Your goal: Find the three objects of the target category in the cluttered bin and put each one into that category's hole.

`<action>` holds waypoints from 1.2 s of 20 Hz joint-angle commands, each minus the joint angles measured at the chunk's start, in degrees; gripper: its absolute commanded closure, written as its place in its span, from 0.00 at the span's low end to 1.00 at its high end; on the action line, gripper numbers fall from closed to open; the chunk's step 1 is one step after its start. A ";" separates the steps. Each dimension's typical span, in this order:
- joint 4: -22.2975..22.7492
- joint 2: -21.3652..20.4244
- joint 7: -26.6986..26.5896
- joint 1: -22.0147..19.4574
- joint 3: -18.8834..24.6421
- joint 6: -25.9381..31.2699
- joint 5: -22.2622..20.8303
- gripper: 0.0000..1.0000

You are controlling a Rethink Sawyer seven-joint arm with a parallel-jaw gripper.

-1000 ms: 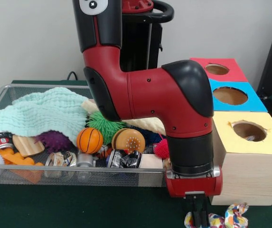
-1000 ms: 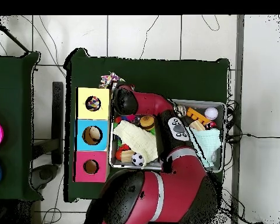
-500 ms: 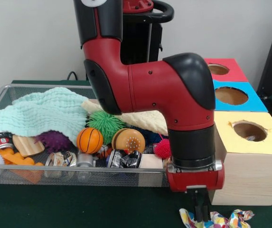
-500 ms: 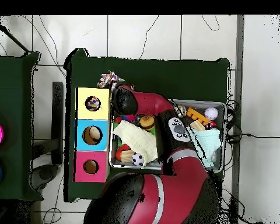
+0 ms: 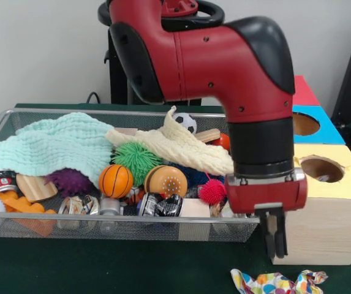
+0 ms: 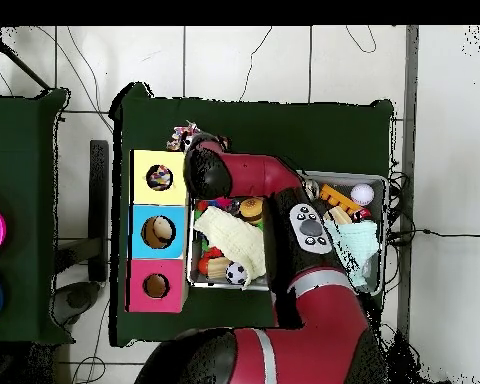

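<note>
A multicoloured patterned cloth point(image 5: 276, 283) lies crumpled on the green table in front of the yellow box point(image 5: 328, 208); in the overhead view the cloth point(image 6: 186, 133) shows just beyond that box. My gripper point(image 5: 276, 251) hangs a short way above it, by the box's front left corner, shut with nothing in it. In the overhead view the wrist hides the gripper. The yellow hole point(image 5: 321, 168) has something small inside. The blue hole point(image 5: 305, 124) and red box point(image 5: 302, 90) stand behind it.
The wire bin point(image 5: 101, 228) holds a mint cloth point(image 5: 52, 147), a cream cloth point(image 5: 181, 147), a basketball point(image 5: 115, 180), green point(image 5: 135, 158), purple point(image 5: 70, 180) and red point(image 5: 212, 191) spiky balls, a soccer ball point(image 5: 186, 122) and cans. My arm spans its right end.
The gripper has risen off the patterned cloth and shifted right toward the yellow box. The cloth stayed on the table. The elbow lifted, uncovering the bin's right end.
</note>
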 commanded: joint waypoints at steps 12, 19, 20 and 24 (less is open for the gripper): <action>7.24 -1.47 9.34 0.19 0.51 -0.69 1.99 0.00; 8.91 -0.57 16.86 1.80 -3.26 -3.59 7.34 0.00; 9.28 -0.09 19.15 2.30 -4.09 -5.01 9.08 0.00; 11.26 0.32 24.09 4.31 -7.32 -7.43 15.45 0.00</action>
